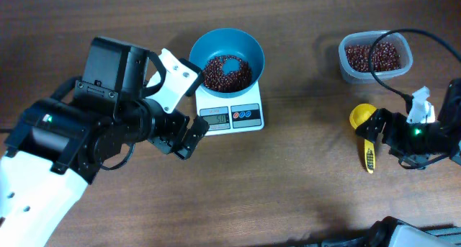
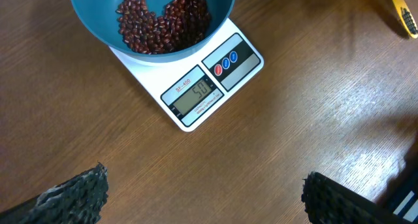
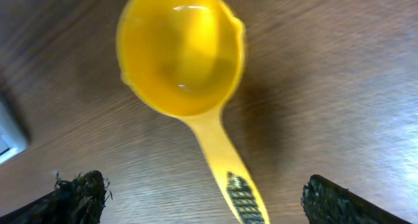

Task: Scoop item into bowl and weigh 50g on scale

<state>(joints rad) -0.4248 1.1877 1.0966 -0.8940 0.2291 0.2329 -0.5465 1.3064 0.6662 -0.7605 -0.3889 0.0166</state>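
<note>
Though loose, reddish-brown beans (image 1: pixel 213 71) (tiny, dark) in the teal bowl (image 1: pixel 227 36).

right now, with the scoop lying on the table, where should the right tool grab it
Grip the scoop by its handle, near the ribbed end, coming straight down from above. It lies flat with the cup facing up, and the thin handle runs between the open fingers of the right tool; the round cup looks too wide for a sure pinch.
</note>
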